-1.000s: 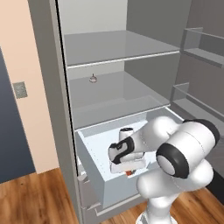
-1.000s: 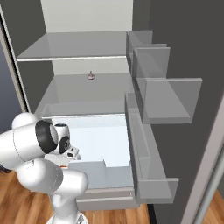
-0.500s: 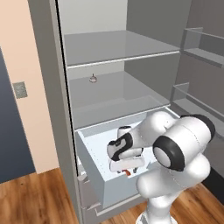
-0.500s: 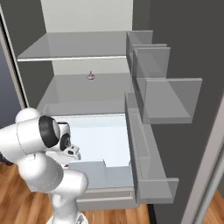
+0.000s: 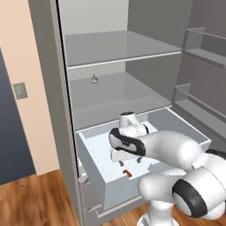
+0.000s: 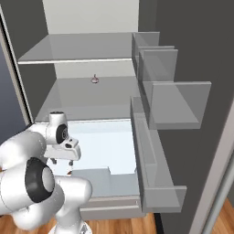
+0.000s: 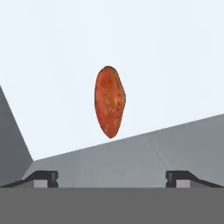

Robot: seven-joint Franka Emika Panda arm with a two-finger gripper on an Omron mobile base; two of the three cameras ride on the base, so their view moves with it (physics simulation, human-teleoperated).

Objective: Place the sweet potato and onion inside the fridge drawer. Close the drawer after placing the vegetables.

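The sweet potato (image 7: 109, 101), an orange-red tuber, lies loose on the white floor of the fridge drawer (image 7: 175, 52), near its grey wall. In the left base view the sweet potato (image 5: 127, 173) sits just below my gripper (image 5: 130, 162), which hangs inside the pulled-out fridge drawer (image 5: 105, 187). The gripper (image 7: 112, 177) is open, with its fingertips wide apart and nothing between them. In the right base view the gripper (image 6: 61, 165) reaches down into the left part of the fridge drawer (image 6: 105, 182). The onion is on the lower glass shelf.
Two glass shelves (image 5: 119, 95) span the fridge above the drawer, with the onion on the lower one. Door bins (image 6: 171, 103) stick out on the right. The fridge's side wall (image 5: 62, 132) stands close on the left.
The gripper has opened and let go of the sweet potato, which now rests on the drawer floor. The arm has shifted slightly over the drawer.
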